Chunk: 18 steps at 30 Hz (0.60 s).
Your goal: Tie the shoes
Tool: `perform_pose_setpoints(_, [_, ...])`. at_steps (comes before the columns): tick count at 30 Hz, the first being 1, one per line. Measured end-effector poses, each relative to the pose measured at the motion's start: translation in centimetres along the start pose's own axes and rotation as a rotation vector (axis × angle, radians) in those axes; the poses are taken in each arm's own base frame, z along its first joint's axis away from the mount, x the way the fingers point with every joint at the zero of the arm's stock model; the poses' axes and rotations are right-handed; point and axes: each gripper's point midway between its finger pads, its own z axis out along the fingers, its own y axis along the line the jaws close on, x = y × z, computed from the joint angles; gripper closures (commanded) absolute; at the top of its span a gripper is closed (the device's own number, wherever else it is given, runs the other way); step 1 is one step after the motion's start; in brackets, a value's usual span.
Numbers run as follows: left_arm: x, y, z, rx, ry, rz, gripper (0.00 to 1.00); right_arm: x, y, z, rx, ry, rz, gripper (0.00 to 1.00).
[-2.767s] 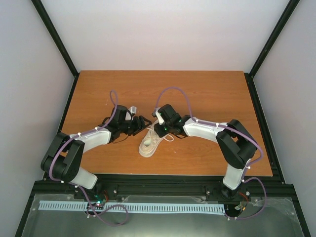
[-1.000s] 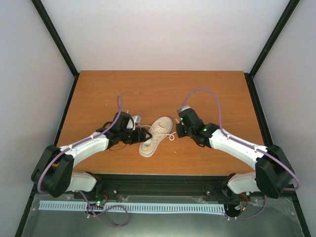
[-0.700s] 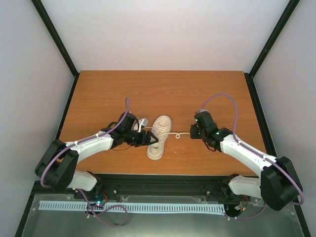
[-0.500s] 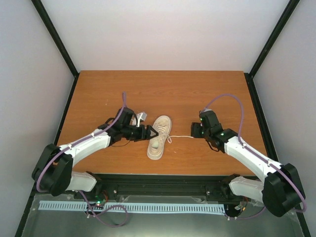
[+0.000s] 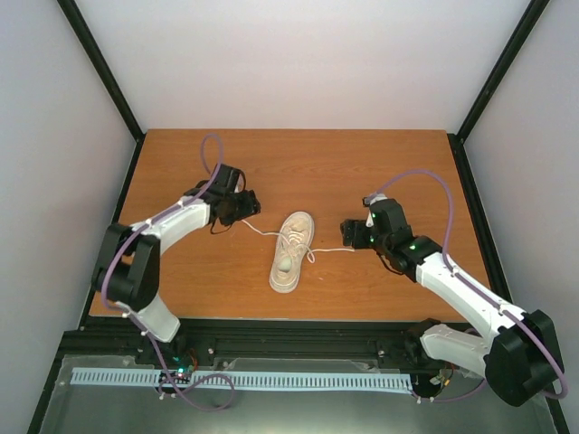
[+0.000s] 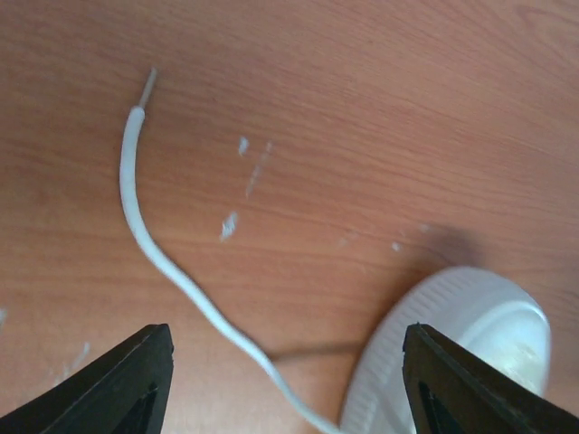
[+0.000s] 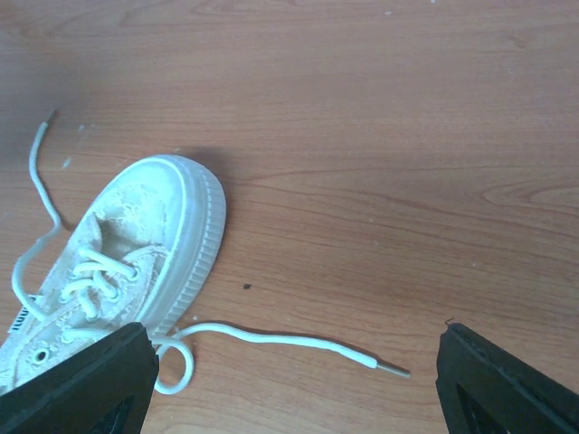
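Near the middle of the table (image 5: 380,172), a little toward its near edge, the sneaker (image 5: 289,251) sits on its sole with the toe pointing far. No bow shows on it. One lace end (image 5: 256,231) trails off to the far left and the other lace end (image 5: 333,250) runs out to the right with a small slack loop beside the sole; both lie flat on the wood. Whether a first crossing is already drawn tight at the top eyelets is too small to tell, so by my reading the loops and the final knot are all left to do.

The left gripper (image 5: 249,203) hangs over the left end's tip, fingers spread and grasping nothing. The right gripper (image 5: 348,233) stands above the right end, likewise spread wide, with the lace lying free beneath it.

No container is in view.
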Motion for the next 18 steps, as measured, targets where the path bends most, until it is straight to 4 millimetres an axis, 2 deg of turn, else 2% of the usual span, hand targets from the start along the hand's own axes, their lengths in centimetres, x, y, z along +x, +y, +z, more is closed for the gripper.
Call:
perform_pose_setpoints(2, [-0.9,0.6,1.5,-0.054,0.006,-0.012,0.39,-0.3,0.3,-0.2,-0.014,-0.012,-0.003,0.15])
perform_pose_setpoints(5, [-1.4,1.6,3.5,-0.125,0.036,-0.043,0.62,-0.8,0.7,-0.6,-0.037,-0.034,-0.007,0.15])
perform_pose_setpoints(6, [-1.4,2.1,4.2,-0.151,0.050,-0.048,0.65,-1.0,0.8,-0.8,-0.043,-0.043,-0.010,0.14])
perform_pose_setpoints(9, [-0.9,3.4,5.2,-0.205,0.075,-0.075,0.64,-1.4,1.1,-1.3,-0.056,-0.066,-0.019,0.14])
perform_pose_setpoints(12, [-0.2,4.4,5.2,-0.252,0.094,-0.087,0.62,-1.9,1.3,-1.8,-0.066,-0.088,-0.039,0.14])
perform_pose_setpoints(18, [0.2,4.9,4.9,-0.283,0.117,-0.099,0.58,-2.1,1.4,-1.9,-0.072,-0.099,-0.077,0.13])
